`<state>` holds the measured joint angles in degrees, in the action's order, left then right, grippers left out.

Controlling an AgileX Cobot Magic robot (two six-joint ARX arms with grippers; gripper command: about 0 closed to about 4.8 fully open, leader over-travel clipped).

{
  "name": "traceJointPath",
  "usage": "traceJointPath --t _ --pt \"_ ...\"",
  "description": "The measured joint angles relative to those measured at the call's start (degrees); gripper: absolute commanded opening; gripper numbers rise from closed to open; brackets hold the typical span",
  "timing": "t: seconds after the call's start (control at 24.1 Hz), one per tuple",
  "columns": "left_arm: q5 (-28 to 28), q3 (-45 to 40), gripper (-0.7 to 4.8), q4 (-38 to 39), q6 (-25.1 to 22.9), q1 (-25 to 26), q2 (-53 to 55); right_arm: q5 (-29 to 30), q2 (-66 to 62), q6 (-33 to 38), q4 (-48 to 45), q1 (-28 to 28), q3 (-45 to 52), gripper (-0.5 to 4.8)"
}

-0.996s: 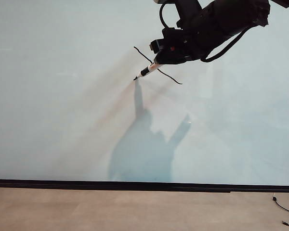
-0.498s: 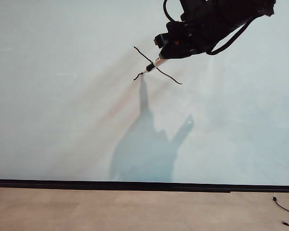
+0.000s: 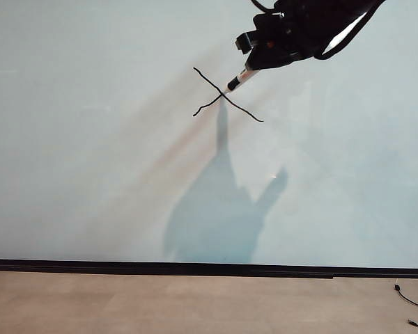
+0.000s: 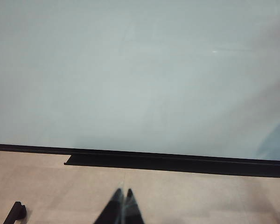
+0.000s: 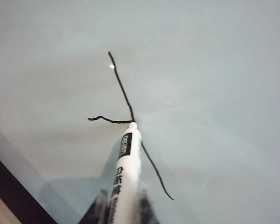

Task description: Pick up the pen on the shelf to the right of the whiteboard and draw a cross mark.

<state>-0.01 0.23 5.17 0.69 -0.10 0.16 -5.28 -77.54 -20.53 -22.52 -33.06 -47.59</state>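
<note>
right gripper (image 3: pixel 254 66) clenched on pen (image 5: pixel 125 168), 2nd stroke of cross mark (image 3: pixel 226 96) half done on whiteboard (image 3: pixel 90 174); next: drag up-right past crossing. left gripper (image 4: pixel 122 205) parked low, pinched shut, empty.

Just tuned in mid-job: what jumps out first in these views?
The right gripper, upper right in the exterior view, is shut on the pen, tip at the crossing of the half-drawn cross mark high on the whiteboard. The left gripper is shut, empty, low by the board's foot.
</note>
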Motion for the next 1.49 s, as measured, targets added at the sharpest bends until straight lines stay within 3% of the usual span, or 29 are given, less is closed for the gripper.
traceJointPath --t 0.75,1.2,1.33,1.49 --pt "0.0 0.0 -0.05 0.0 0.0 0.0 0.0 -4.9 6.6 -1.7 3.6 0.9 0.3 -0.04" --pt "0.0 0.0 -0.04 0.0 0.0 0.0 0.0 -4.6 11.5 -1.2 8.5 1.0 0.6 -0.04" --pt "0.0 0.0 -0.04 0.0 0.0 0.0 0.0 -5.6 19.9 -0.8 9.5 -5.6 6.9 -0.05" --pt "0.0 0.0 -0.05 0.0 0.0 0.0 0.0 -8.1 31.4 5.2 10.3 -5.1 17.0 -0.05"
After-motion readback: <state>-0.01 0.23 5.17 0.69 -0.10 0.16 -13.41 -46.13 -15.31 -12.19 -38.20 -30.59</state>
